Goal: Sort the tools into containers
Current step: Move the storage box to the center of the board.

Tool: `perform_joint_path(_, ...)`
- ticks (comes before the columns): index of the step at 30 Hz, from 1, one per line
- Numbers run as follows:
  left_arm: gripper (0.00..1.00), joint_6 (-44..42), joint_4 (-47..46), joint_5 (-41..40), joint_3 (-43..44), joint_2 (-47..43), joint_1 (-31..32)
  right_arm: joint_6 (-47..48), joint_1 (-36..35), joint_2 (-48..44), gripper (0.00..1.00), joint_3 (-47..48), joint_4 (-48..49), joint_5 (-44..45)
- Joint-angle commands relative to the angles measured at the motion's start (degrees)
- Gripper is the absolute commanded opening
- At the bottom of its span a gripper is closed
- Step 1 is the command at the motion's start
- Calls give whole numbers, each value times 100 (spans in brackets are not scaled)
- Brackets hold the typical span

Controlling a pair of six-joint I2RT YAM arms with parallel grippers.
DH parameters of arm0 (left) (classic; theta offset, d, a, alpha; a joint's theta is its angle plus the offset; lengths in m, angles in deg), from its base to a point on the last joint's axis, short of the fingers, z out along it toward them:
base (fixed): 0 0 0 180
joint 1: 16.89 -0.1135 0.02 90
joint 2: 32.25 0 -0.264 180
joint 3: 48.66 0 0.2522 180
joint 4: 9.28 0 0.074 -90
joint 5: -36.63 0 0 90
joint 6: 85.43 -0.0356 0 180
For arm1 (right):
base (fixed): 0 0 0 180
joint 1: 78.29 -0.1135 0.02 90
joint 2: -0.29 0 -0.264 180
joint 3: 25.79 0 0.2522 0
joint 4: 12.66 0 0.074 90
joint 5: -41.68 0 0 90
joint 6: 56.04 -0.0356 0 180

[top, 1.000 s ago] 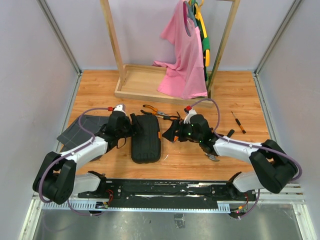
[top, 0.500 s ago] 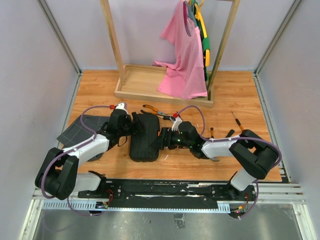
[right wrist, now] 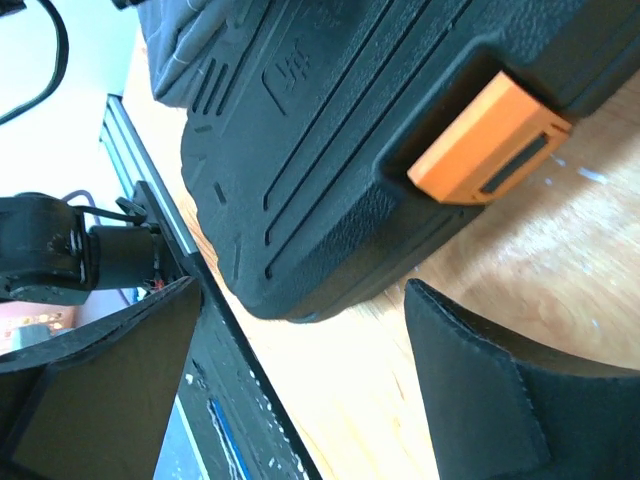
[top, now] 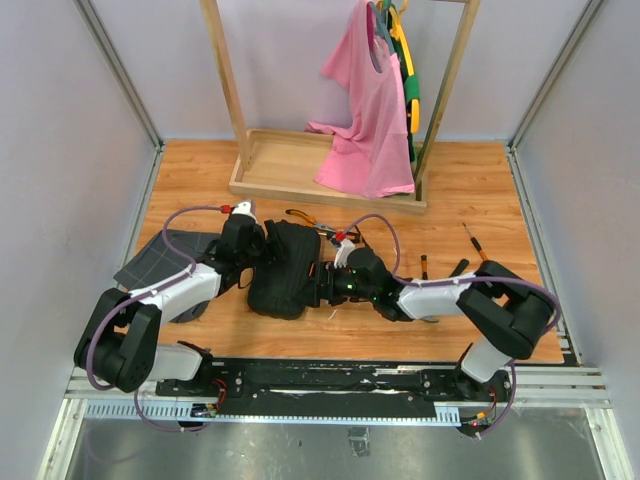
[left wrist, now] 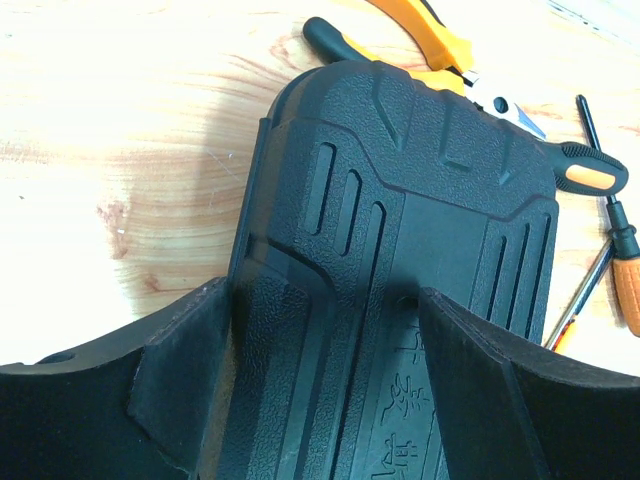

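Black tool case [top: 283, 268] closed, left gripper [left wrist: 322, 300] spread wide astride one edge — right gripper [right wrist: 300, 292] spread too, facing its orange latch [right wrist: 490, 140]

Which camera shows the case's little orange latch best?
Right wrist view: the orange latch is large and sharp there. The left wrist view shows the black case but no latch; from the top view it is only a small strip.

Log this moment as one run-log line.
case: shut, lying flat | left end effector: open, straddling case edge | right end effector: open, facing orange latch | pliers, screwdriver: outside case
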Motion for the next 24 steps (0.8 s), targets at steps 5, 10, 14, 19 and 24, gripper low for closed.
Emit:
perform_joint_path(5, 77, -86, 358, -145, -86, 175, 57, 1014, -114, -1305, 98, -280, -1637, 1239)
perform_joint_path(10, 77, -103, 359, -170, -81, 206, 57, 1399, -109, -1959, 98, -578, -1934, 1849)
perform_joint_path(14, 77, -120, 367, -131, -82, 208, 57, 1566, -99, -2481, 98, -731, -2212, 2402)
perform_joint_path(19, 77, -121, 388, -123, -82, 230, 57, 1574, -78, -2928, 98, -842, -2378, 2798)
perform_joint_path(24, 77, -149, 318, 16, -91, 264, 57, 1578, -26, -3247, 98, -969, -2365, 2786)
